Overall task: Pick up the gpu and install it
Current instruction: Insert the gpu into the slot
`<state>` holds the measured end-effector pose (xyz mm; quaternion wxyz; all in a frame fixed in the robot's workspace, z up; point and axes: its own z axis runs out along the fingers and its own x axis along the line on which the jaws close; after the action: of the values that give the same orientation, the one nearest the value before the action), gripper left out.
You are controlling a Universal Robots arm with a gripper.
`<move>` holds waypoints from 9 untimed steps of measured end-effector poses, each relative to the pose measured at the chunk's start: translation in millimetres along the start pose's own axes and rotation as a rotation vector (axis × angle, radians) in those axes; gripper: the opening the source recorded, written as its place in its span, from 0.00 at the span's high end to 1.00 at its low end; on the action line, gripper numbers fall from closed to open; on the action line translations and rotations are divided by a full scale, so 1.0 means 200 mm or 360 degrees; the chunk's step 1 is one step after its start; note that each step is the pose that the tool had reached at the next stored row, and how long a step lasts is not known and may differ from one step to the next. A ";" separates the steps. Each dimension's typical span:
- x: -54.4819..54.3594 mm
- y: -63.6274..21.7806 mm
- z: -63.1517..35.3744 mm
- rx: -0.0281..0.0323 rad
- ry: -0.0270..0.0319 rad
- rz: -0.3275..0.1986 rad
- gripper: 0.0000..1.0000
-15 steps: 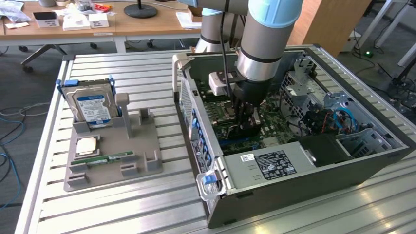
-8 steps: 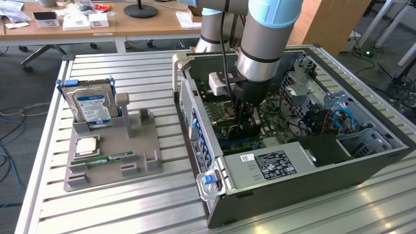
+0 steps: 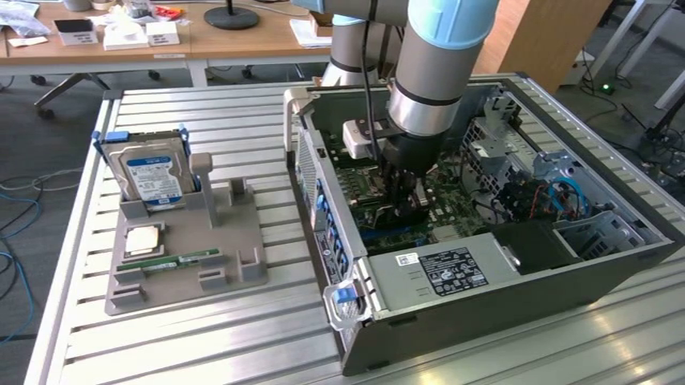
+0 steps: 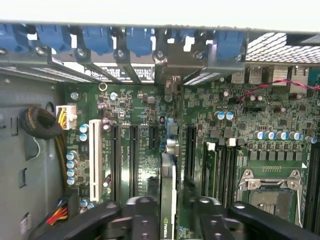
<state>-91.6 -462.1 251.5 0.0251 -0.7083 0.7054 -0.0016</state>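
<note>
**GPU on edge in the case, between the fingers**

Gripper (image 3: pixel 405 210) is down inside the open PC case (image 3: pixel 514 309), over the motherboard (image 4: pixel 145 107) mid-case. Wrist view: the gpu (image 4: pixel 168 192) stands on edge, running straight out from between the two fingers (image 4: pixel 142 215), in line with the slots (image 4: pixel 134 157). Fingers sit close on either side of the card; can't tell if they're clamped on it or just off it, so grip state is unclear. Can't tell if the card is seated in a slot either.

Exterior view gives the layout: case on the slatted table (image 3: pixel 182 345) toward the exterior view's right edge, arm (image 3: pixel 439 72) coming down from above, grey holder (image 3: pixel 188 257) toward the exterior view's left with the hard drive (image 3: pixel 153 176) upright in it and a memory stick (image 3: pixel 176 261) lying flat. The card is partly hidden there by the gripper.

Wrist view gives the detail: blue latches (image 4: pixel 100 37) along the case's rear wall, CPU socket (image 4: pixel 272 192), cable bundle (image 4: pixel 42 122).
</note>
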 end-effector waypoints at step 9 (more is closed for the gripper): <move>0.00 -0.001 -0.002 -0.00006 0.00012 -0.0001 0.33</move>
<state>-91.4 -462.3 251.9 0.0246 -0.7085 0.7052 -0.0017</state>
